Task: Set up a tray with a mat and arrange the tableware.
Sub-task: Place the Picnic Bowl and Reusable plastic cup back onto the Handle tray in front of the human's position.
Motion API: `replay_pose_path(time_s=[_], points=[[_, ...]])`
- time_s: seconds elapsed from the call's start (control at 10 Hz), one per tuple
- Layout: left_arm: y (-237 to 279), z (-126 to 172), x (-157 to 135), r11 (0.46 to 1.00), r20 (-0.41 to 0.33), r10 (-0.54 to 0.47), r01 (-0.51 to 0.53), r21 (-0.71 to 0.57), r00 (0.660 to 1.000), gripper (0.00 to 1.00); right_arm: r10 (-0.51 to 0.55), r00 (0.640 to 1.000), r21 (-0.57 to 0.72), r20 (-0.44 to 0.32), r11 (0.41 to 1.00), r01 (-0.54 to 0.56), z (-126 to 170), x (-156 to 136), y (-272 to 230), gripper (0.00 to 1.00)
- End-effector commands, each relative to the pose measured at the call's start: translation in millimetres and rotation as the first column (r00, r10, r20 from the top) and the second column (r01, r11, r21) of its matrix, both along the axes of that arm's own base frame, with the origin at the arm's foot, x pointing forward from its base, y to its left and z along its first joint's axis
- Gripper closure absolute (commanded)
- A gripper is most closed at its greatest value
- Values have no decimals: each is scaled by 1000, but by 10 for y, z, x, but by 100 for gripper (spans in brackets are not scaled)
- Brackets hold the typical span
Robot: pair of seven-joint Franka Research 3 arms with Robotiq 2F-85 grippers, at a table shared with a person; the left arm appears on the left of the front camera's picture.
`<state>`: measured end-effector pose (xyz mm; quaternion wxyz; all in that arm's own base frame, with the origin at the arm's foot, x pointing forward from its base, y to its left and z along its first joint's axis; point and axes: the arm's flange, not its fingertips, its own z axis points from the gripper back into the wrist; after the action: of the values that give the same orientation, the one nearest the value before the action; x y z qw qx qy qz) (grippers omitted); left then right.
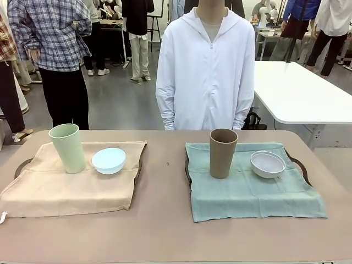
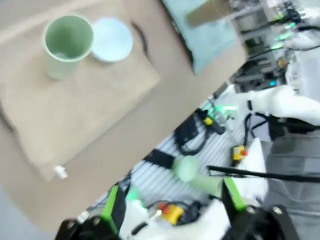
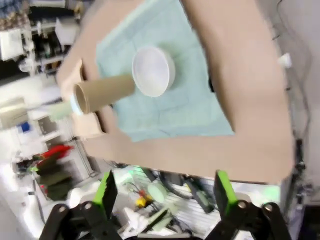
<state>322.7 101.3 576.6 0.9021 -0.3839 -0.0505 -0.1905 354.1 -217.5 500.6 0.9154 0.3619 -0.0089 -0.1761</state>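
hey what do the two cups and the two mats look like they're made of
Pale green cup and tan-brown cup: matte and opaque with thin rims, probably plastic or a fibre composite, though hard to tell. Beige mat and teal mat: woven cloth, judging by the creases and soft edges.

You have two trays side by side on the table, well apart, each covered by its own mat. On the left mat the left cup stands upright toward the far left, and the left bowl sits just to its right, very close. On the right mat the right cup stands upright near the far left part, with the right bowl to its right, apart from it. A person stands behind the table's far edge, between the two trays. Another table lies behind on the right.
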Motion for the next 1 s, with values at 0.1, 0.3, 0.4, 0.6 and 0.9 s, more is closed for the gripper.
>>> replay_pose_path(time_s=[0.1, 0.3, 0.4, 0.6, 0.9], points=[[563, -330, -88, 967, -37, 91, -97, -235, 995, 0, -80, 996, 212, -32, 973, 85, -141, 109, -411, 0], [1020, -590, -283, 925, -65, 183, -194, -327, 981, 0, -157, 987, 363, -34, 918, 159, -237, -43, -761, 0], [1079, -693, -324, 907, -67, 210, -220, -360, 975, 0, -182, 983, 398, -23, 900, 176, -254, -114, -888, 0], [1224, -774, -389, 884, -90, 250, -265, -385, 964, 0, -237, 971, 450, -17, 865, 219, -292, -253, -1052, 0], [864, -660, -299, 899, 44, 256, -221, -377, 966, 0, -236, 970, 403, -54, 884, 238, -385, -163, -974, 0]])
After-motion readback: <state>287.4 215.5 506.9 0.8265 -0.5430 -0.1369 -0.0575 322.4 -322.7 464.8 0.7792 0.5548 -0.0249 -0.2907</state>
